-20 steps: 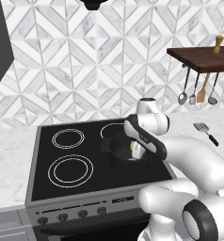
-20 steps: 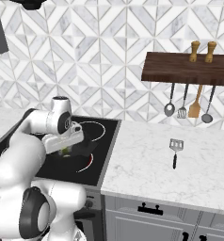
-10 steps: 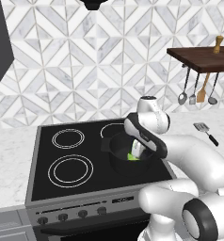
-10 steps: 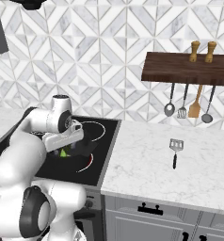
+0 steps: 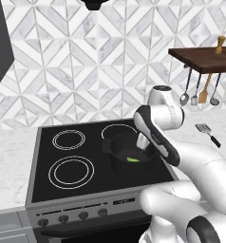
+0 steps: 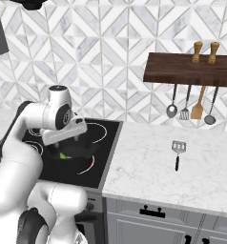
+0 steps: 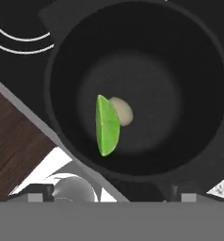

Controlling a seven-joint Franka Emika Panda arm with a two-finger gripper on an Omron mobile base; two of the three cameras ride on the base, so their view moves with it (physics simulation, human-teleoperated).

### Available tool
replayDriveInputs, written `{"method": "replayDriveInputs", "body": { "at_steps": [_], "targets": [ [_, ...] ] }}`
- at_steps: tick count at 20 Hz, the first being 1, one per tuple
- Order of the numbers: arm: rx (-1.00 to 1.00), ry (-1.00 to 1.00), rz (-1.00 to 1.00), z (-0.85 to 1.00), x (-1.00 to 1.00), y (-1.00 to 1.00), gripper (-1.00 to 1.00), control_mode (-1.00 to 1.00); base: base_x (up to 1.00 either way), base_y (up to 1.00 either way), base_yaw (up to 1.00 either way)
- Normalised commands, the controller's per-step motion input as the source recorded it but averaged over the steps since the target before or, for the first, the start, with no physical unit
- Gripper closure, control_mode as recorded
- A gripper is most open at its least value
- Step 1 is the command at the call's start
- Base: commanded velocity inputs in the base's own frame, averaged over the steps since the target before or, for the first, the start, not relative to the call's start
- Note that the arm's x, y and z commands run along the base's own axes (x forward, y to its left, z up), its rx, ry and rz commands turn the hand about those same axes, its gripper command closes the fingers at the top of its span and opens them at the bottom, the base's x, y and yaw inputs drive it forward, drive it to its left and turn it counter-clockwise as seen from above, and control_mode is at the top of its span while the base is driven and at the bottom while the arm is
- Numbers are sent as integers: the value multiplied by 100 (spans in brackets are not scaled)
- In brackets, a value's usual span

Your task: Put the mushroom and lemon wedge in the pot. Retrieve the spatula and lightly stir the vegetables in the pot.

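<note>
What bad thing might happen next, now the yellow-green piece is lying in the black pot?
1. The gripper hangs open low over the pot. Swinging sideways before rising, it might bump the rim and shove the pot across the stove.
2. The spatula lies flat on the counter with a thin handle, so the fingers might slip off it.
3. The lemon wedge and the mushroom are tiny; hard stirring might flick them out.

Green lemon wedge [image 7: 107, 126] lies touching pale mushroom [image 7: 122, 111] inside black pot [image 7: 67, 61].
</note>
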Motion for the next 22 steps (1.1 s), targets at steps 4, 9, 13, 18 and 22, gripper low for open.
{"method": "replayDriveInputs", "body": {
  "at_steps": [4,9,13,18,22],
  "targets": [
    [-2,6,-52,25,-1,-97,-100,-100,0,0,0],
    [0,2,-47,4,0,-100,-100,-100,0,0,0],
    [-2,0,-35,-2,0,-100,-100,-100,0,0,0],
    [-10,0,-23,-19,6,-100,-100,-100,0,0,0],
    [-8,0,-17,-39,22,-100,-100,-100,0,0,0]
  ]
}}
